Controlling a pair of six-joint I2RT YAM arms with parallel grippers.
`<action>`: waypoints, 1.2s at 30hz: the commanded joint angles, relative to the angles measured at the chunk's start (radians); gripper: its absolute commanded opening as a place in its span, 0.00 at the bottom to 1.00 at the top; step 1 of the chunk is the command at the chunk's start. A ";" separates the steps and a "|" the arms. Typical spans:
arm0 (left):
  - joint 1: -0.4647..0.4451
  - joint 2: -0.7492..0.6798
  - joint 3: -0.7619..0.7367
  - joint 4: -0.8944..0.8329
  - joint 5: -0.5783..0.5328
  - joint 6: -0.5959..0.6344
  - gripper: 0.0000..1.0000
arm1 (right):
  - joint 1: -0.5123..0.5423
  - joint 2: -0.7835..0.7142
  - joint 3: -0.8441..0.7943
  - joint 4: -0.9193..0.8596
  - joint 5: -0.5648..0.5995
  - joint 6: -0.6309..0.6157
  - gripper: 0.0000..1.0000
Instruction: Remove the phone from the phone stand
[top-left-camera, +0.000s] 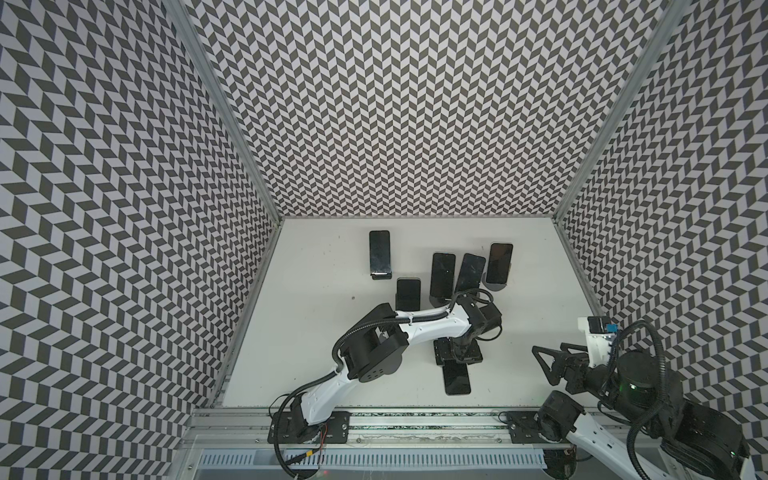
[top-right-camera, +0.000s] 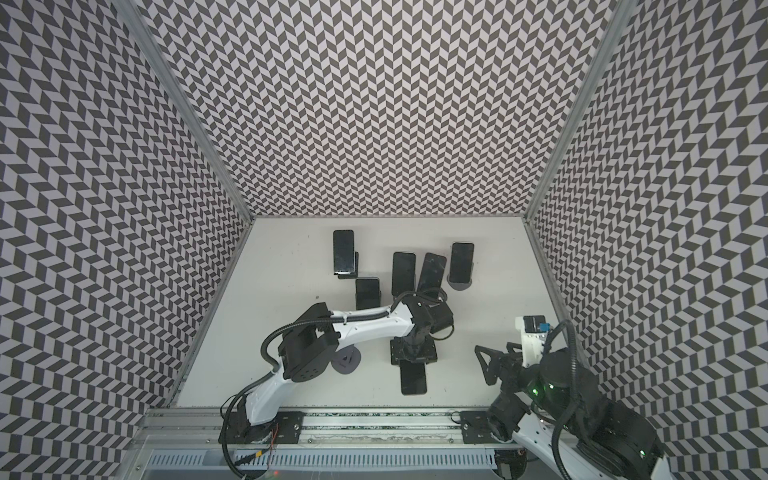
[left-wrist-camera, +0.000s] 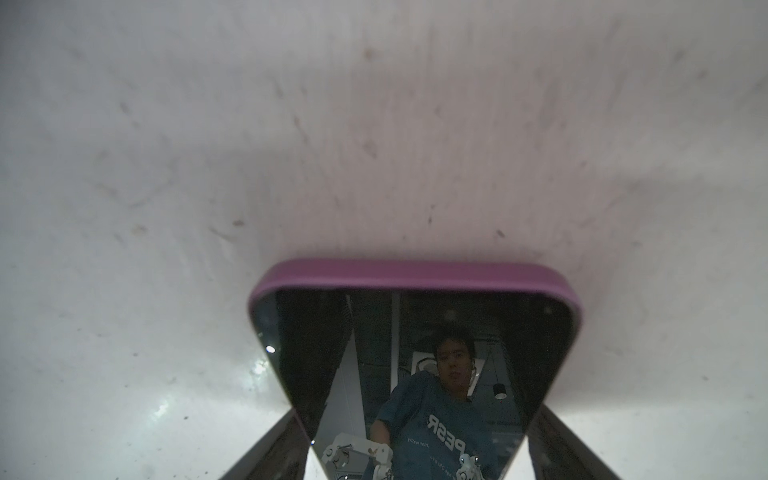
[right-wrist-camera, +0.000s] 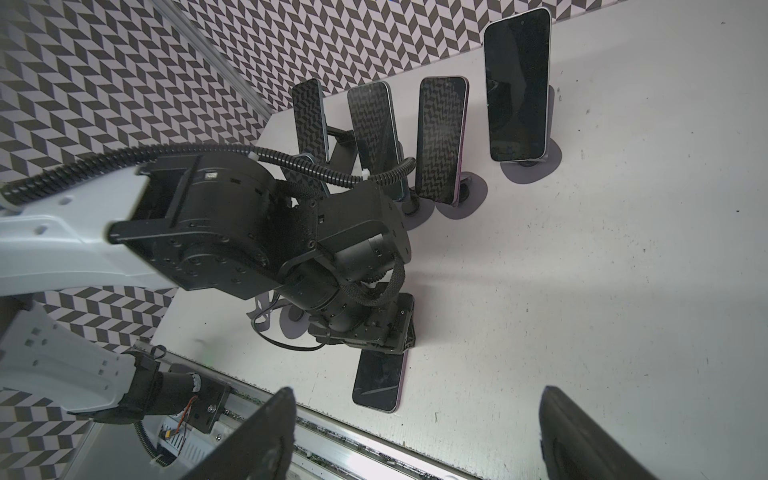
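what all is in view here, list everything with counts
phones on stands: five, dark screens, upright across the back half of the table
flat phone: one, purple-edged, screen up, front centre of the table
empty stand: one, grey round base, left of the flat phone, partly under the left arm
table: one, white, scuffed
walls: three, black-and-white chevron, around the table
front rail: one, metal, along the near edge
left arm: one, white and black, reaching to the table's middle
left fingers: two, dark, either side of the flat phone's end
right fingers: two, black, spread apart, empty, near the right edge
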 joint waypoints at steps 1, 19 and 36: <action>-0.006 -0.016 -0.021 -0.010 -0.036 -0.024 0.84 | 0.004 -0.017 0.006 0.046 0.000 -0.016 0.89; -0.106 -0.300 0.173 -0.223 -0.455 -0.062 0.86 | 0.004 0.186 0.132 0.129 -0.010 -0.128 0.89; -0.093 -0.968 -0.403 -0.096 -0.626 0.105 0.87 | 0.004 0.518 0.084 0.427 -0.254 -0.045 0.74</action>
